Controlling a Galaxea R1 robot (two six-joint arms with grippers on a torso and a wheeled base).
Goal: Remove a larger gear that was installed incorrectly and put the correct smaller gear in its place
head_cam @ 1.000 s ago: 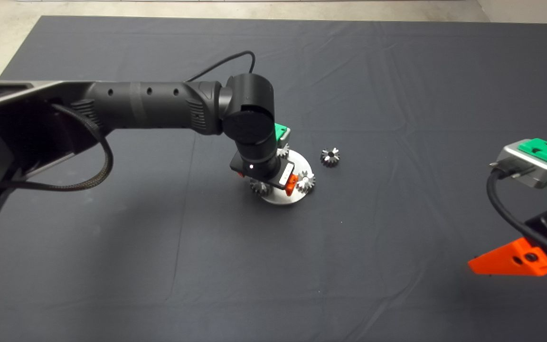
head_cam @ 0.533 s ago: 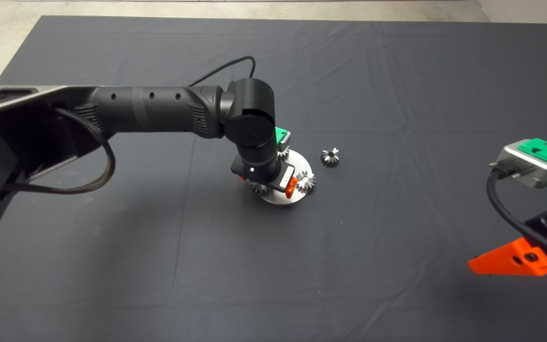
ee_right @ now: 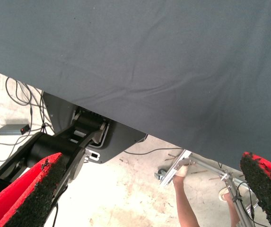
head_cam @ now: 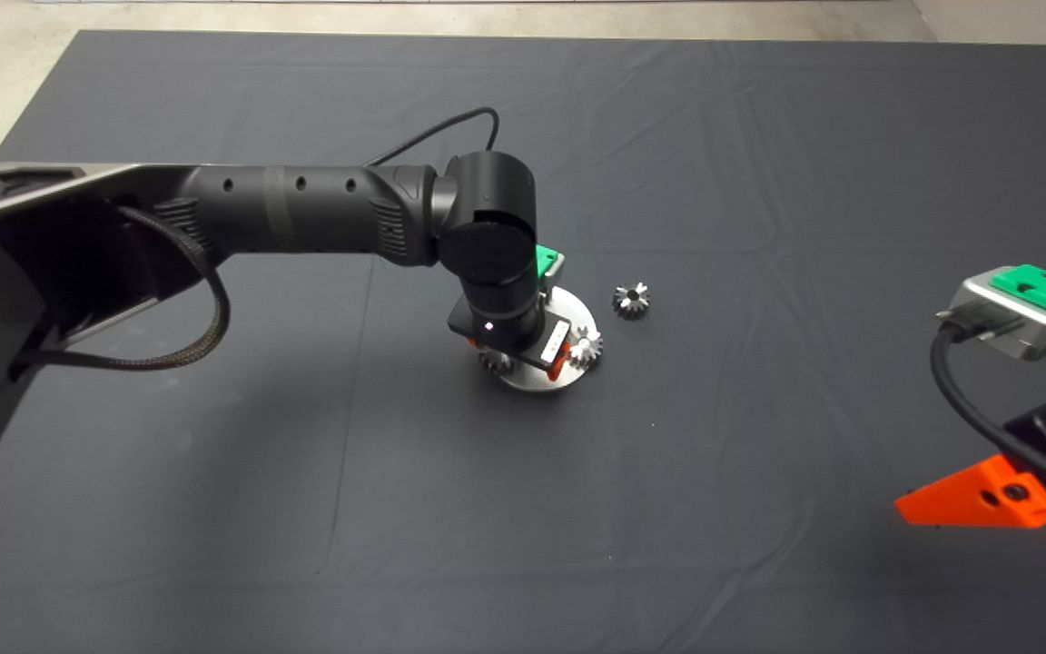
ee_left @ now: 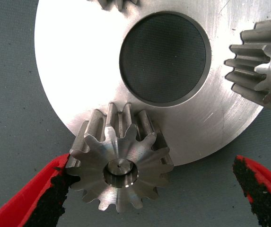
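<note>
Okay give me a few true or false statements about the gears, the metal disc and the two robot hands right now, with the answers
1. The left hand is open over the round metal disc. True.
2. A lone gear lies on the mat off the disc. True.
3. The right hand grips a gear. False: it is open with nothing in it, at the mat's right edge.
4. The disc's centre hole holds a gear. False: mat shows through it.
5. The gear by the left hand's fingers sits at the disc's rim. True.
</note>
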